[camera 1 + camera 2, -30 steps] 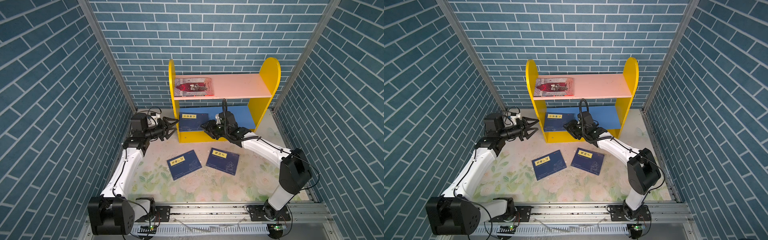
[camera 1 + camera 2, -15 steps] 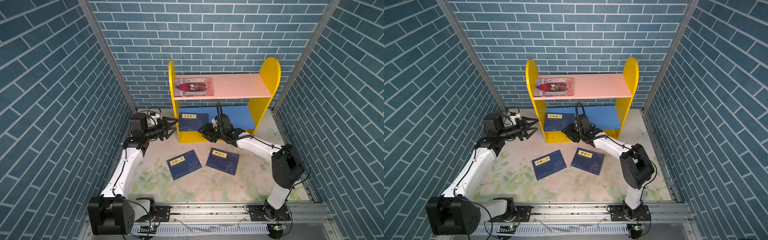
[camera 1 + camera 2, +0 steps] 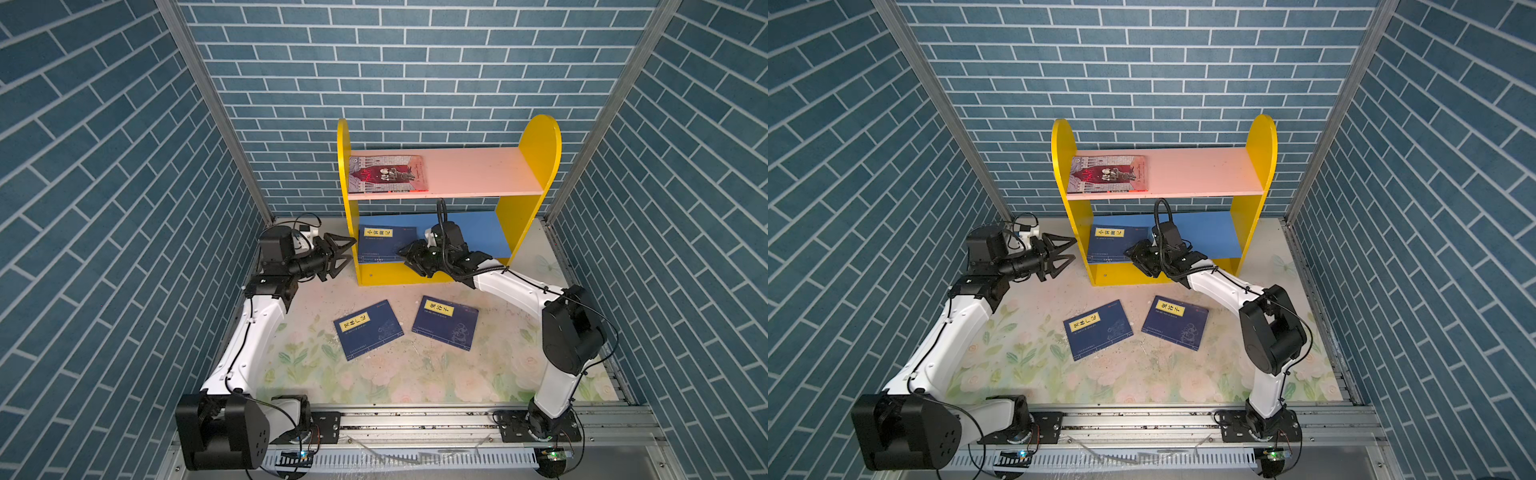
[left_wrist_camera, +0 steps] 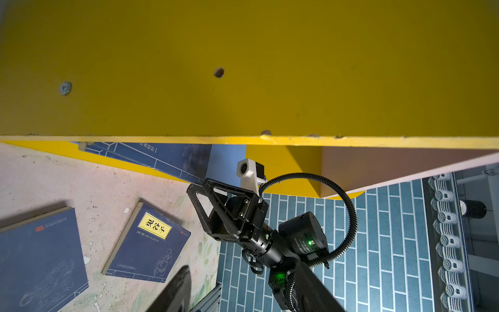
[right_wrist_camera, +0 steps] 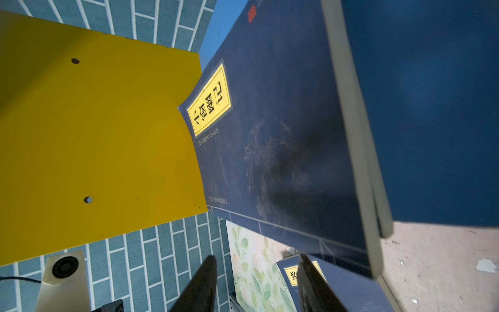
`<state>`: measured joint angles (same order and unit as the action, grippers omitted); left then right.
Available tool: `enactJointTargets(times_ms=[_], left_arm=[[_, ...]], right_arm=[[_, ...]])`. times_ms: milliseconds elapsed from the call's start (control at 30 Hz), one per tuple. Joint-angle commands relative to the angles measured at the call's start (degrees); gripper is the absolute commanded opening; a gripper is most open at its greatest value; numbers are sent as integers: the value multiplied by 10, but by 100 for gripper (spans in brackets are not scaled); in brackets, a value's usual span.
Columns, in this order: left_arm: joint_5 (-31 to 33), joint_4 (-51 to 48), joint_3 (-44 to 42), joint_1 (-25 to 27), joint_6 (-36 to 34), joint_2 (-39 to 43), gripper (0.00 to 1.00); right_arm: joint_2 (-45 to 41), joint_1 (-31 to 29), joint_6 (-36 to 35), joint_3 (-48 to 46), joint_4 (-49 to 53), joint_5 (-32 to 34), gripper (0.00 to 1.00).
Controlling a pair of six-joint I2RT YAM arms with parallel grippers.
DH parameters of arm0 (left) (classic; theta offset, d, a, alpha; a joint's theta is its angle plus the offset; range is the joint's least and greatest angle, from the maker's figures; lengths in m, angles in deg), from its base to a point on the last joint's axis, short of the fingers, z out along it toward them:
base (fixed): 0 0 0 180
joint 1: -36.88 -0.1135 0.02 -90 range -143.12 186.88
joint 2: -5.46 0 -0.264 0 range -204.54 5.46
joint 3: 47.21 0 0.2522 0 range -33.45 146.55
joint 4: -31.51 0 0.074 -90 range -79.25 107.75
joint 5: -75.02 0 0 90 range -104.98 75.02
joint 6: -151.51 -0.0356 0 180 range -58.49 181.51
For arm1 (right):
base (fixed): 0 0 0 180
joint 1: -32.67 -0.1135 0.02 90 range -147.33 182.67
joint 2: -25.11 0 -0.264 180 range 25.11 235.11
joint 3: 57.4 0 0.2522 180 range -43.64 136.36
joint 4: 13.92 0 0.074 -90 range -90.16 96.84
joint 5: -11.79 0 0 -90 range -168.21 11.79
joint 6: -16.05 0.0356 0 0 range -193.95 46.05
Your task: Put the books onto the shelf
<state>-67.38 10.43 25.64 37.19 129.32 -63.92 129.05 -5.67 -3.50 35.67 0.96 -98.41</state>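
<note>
The shelf point(image 3: 536, 174) point(image 3: 1258, 166) stands at the back in both top views. A grey-and-red book point(image 3: 388, 173) lies on its pink upper board. A navy book with a yellow label point(image 3: 384, 243) point(image 5: 270, 135) lies on the blue lower board, on another navy one. Two more navy books point(image 3: 368, 330) point(image 3: 444, 328) lie flat on the floor mat. My right gripper point(image 3: 409, 257) point(image 5: 256, 289) is open and empty just in front of the lower board, beside the shelved books. My left gripper point(image 3: 351, 250) point(image 4: 243, 297) is open and empty, close to the shelf's left side panel point(image 4: 243, 67).
Blue brick-pattern walls point(image 3: 124, 208) close in the left, right and back. A metal rail point(image 3: 415, 419) with both arm bases runs along the front edge. The floral mat point(image 3: 415, 374) shows in front of the two floor books.
The right arm's elbow has swung a little to the left and its gripper has shifted slightly at the lower board's front. The left arm and all books have stayed put.
</note>
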Motion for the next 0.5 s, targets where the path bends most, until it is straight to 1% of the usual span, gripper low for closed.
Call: enactJointTargets(times_ms=[0,467], left_arm=[[-6,18,-7,-4,1,0,63],[-8,20,-7,-8,3,4,63]], right_arm=[[13,4,-9,11,-9,-7,49],[26,11,-10,21,-10,-15,49]])
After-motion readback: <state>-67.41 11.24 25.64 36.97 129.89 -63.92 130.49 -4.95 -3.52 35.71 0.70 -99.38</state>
